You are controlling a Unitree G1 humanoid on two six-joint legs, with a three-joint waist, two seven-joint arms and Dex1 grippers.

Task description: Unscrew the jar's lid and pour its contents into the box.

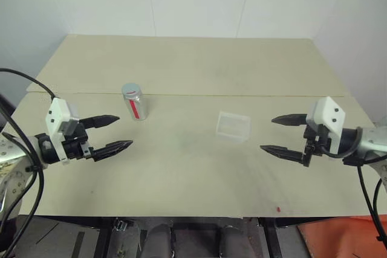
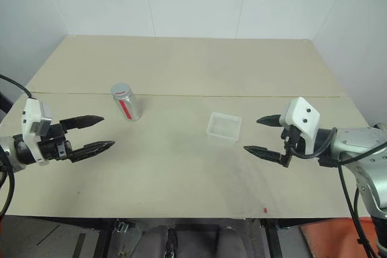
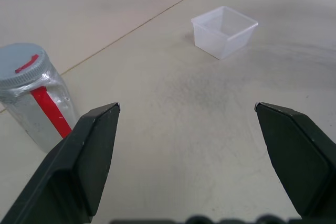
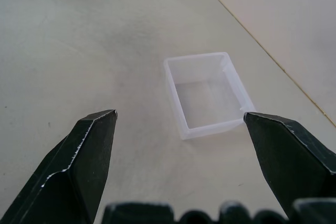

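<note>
From the head camera: the jar stands upright on the counter, lid on, just ahead of the left tool. The box sits mid-counter, nearer the right tool. Both tools hover, jaws wide apart, holding nothing.

Left wrist view: the jar is off to one side of the spread fingers. I'd centre on its body before closing, gripping low to leave the lid free.

Right wrist view: the box lies between the parted fingers, untouched. This tool should take the lid squarely.
</note>
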